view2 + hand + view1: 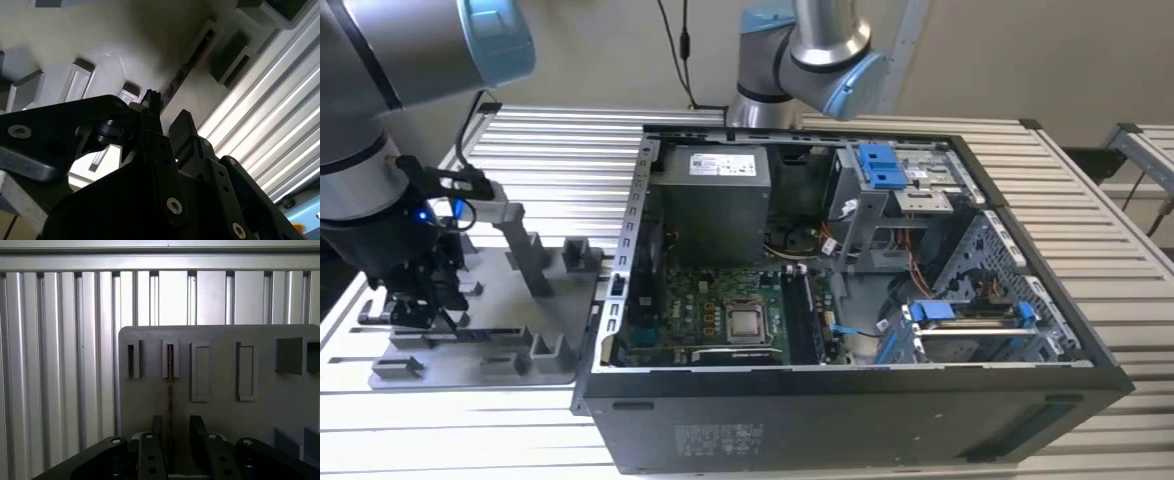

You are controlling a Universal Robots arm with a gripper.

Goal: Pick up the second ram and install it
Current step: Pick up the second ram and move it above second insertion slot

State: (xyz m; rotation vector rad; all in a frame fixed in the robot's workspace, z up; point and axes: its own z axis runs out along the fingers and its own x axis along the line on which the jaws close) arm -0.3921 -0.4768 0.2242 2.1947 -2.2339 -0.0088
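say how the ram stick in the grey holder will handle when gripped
Probably stiff and light: the ram stick is a thin board standing on edge in the grey holder. Its narrow edge means it could tilt if the straddling gripper closes off-centre.

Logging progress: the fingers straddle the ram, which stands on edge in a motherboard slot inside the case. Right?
No. The ram stands on edge in a slot of the grey tray, not the motherboard. The first wrist view shows it there between the fingers, and the exterior view has the gripper over the tray, outside the case.
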